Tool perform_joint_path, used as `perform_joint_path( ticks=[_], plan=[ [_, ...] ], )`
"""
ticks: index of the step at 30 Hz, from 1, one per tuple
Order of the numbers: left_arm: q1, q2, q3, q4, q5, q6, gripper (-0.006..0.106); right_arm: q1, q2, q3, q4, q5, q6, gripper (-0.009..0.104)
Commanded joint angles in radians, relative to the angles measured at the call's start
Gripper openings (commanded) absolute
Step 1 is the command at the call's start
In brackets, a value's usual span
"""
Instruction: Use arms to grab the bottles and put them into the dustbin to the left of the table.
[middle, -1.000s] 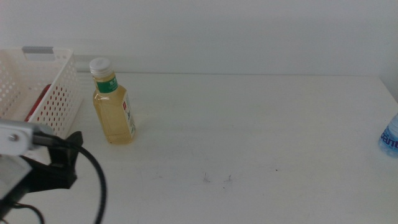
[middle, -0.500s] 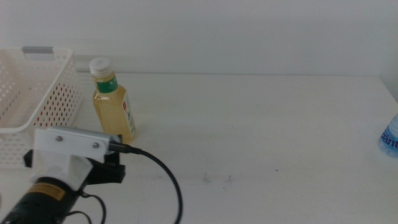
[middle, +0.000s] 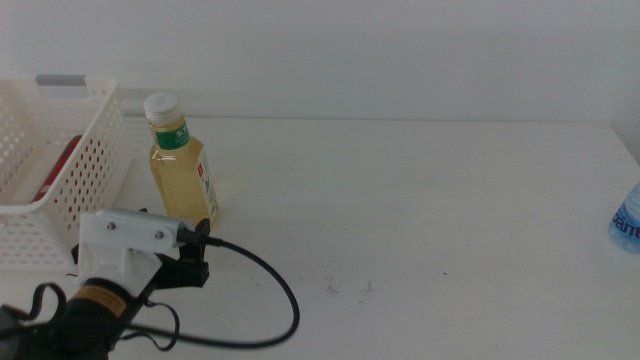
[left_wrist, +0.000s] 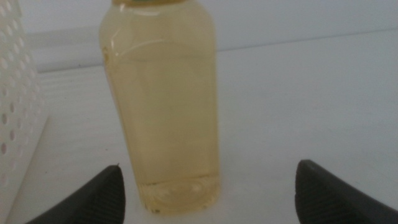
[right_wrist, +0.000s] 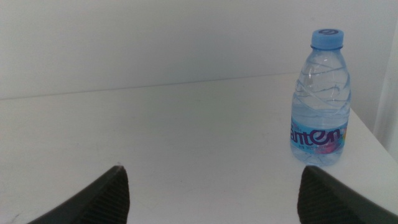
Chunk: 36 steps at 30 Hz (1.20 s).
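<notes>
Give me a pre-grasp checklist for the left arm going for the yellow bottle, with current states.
1. Left gripper open: ok, jaws spread wide.
2. Yellow bottle upright: ok, standing on the table.
3. Bottle lined up between the jaws: not ok, it sits off-centre in the left wrist view.
4. Jaws around the bottle: not ok, short of it.
5. Dustbin has room: ok, only a red can inside.
6. Right gripper out of the way: ok, by the water bottle.

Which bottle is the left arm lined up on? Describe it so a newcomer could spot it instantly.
Start at the white dustbin on the table's left side; the bottle stands upright just beside it, ahead of the left gripper's open jaws. Its yellow liquid, white cap and green neck label set it apart from the blue-capped water bottle at the far right edge.
</notes>
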Motion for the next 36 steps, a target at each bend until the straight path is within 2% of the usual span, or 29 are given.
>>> perform_joint_path(
  ticks=[1, 5, 22, 24, 27, 32, 34, 36],
  plan=[
    [0.049, 0.038, -0.036, 0.076, -0.03, -0.033, 0.094, -0.006, -0.004, 0.004, -0.01, -0.008, -0.004, 0.093],
    [0.105, 0.093, -0.112, 0.137, -0.03, -0.052, 0.094, -0.006, -0.004, 0.004, -0.01, -0.008, -0.004, 0.093],
    [0.128, 0.303, -0.489, 0.154, 0.225, -0.046, 0.094, -0.006, -0.004, 0.004, -0.01, -0.008, -0.004, 0.093],
    [0.128, 0.303, -0.489, 0.15, 0.225, -0.044, 0.09, -0.006, -0.004, 0.004, -0.01, -0.008, -0.004, 0.093],
    [0.128, 0.301, -0.489, 0.16, 0.217, -0.044, 0.067, -0.006, -0.004, 0.004, -0.01, -0.008, -0.004, 0.093],
    [0.128, 0.204, -0.396, 0.262, 0.195, -0.053, -0.002, -0.006, -0.004, 0.004, -0.01, -0.008, -0.004, 0.093],
    [0.126, 0.102, -0.342, 0.284, 0.236, -0.097, -0.002, -0.006, -0.004, 0.004, -0.01, -0.008, -0.004, 0.093],
    [0.126, -0.024, -0.297, 0.355, 0.33, -0.192, -0.002, -0.006, -0.004, 0.004, -0.01, -0.008, -0.004, 0.093]
  ],
)
